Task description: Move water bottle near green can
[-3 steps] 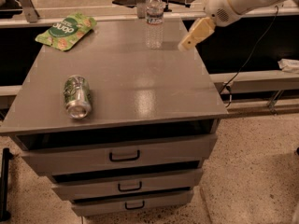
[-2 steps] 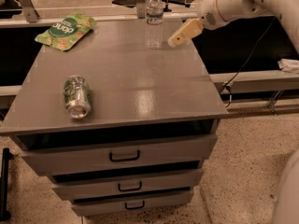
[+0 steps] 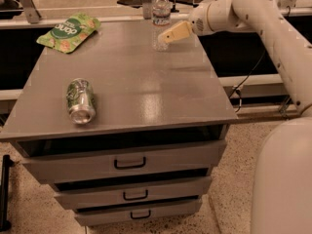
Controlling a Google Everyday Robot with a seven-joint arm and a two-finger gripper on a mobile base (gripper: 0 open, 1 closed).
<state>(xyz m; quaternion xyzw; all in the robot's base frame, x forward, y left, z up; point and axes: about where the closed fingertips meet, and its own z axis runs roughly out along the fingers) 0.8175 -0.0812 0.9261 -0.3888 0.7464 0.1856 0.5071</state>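
One water bottle (image 3: 161,9), jaws just beside it.

A grey three-drawer cabinet (image 3: 170,157) with a glossy tabletop (image 3: 146,91) stood on speckled floor (image 3: 229,199) showing from 4 to 8 o'clock, a long pale bench (image 3: 122,17) ran behind at 12 o'clock, and the gripper (image 3: 166,35) hung over the tabletop's 1 o'clock edge.

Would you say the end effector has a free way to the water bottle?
Probably yes: the end effector hangs beside the upright water bottle near the far edge of the drawer cabinet, nothing between them; the green can lies far off.
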